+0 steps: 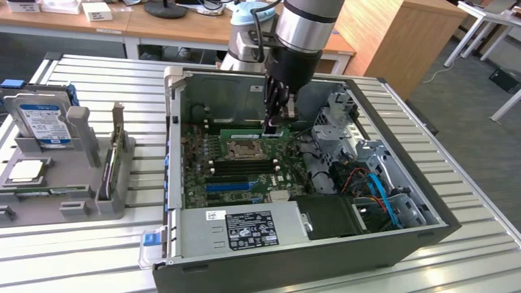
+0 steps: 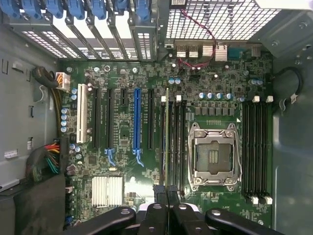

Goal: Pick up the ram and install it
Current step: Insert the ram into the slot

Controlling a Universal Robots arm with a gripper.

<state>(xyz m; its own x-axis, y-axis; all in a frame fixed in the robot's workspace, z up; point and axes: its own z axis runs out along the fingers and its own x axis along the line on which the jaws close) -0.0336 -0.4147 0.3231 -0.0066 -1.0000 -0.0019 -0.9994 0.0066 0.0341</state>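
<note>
From the exterior view, the big computer case [image 1: 175,122] lies open on the table [image 1: 97,256], so the arm can reach in from above. The gripper [image 1: 275,126] points straight down into the case. Its tip is at the ram [image 1: 243,130], a thin green stick. The ram hangs above the board, over the slots on the near side of the silver chip socket [image 1: 244,149]. The gripper is at the ram's end on the exterior view's right. A gray holder [image 1: 82,183] with spare parts sits at the exterior view's left.

From the wrist view, the ram [image 2: 167,132] hangs on its thin edge in the air, lined up with the black slots below it. It is between the blue slot [image 2: 137,122] and the chip socket [image 2: 213,155]. The gripper [image 2: 167,196] has its fingers squeezed tight together over one end of the ram. They pinch it and hold it up.
</note>
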